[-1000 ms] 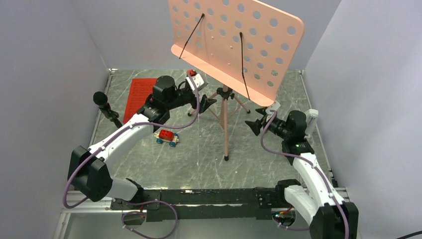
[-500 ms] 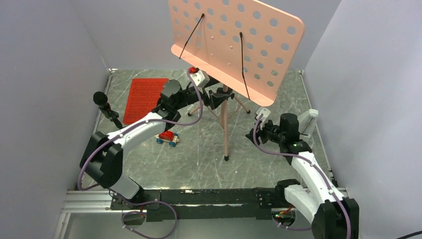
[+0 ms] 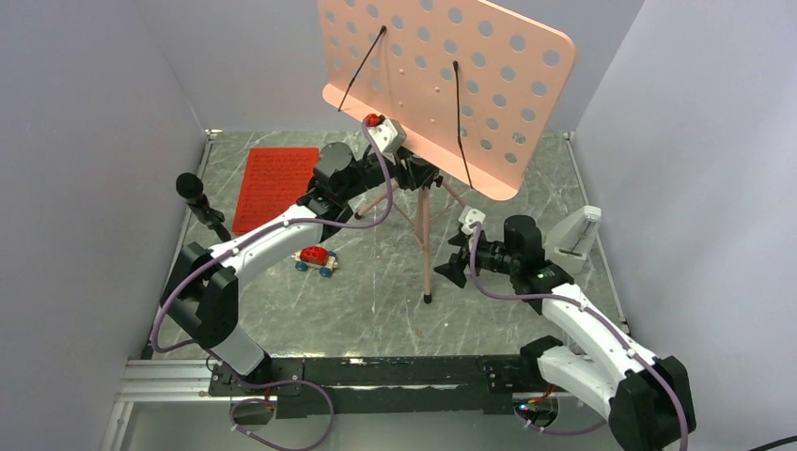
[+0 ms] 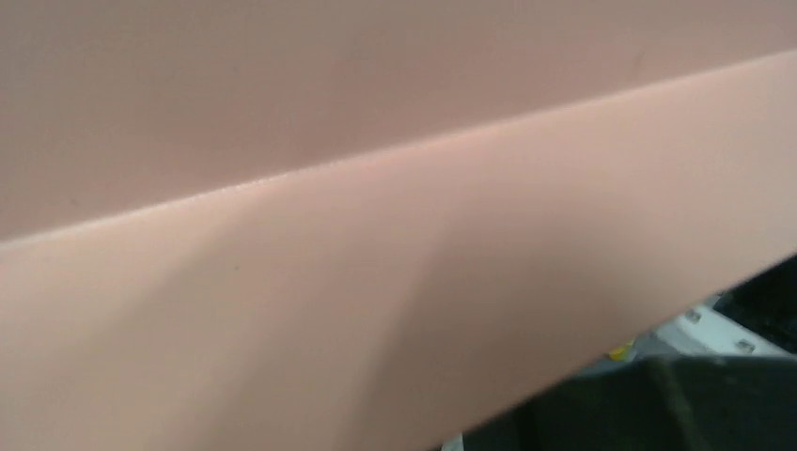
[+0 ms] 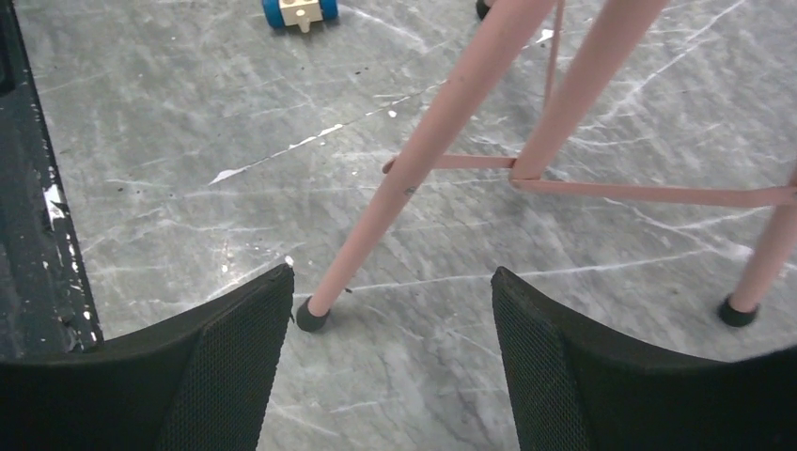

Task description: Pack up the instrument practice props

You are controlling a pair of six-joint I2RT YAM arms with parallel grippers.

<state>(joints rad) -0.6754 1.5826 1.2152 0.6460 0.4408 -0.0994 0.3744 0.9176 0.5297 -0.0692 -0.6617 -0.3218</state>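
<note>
Top external view: your salmon-pink music stand with the holed rectangular desk [image 3: 442, 75] is upright mid-table on its tripod legs. Your left arm is stretched way out, with the left gripper [image 3: 416, 176] up at the neck under the desk; can't tell if it's clamped on. Your right arm is bent low, the right gripper [image 5: 390, 282] spread wide on nothing, with the front leg just ahead. A second ago both sat further back from the stand.

Matt salmon-pink music stand [image 3: 420, 91] stands on smooth marble-patterned table [image 3: 376, 282]
</note>
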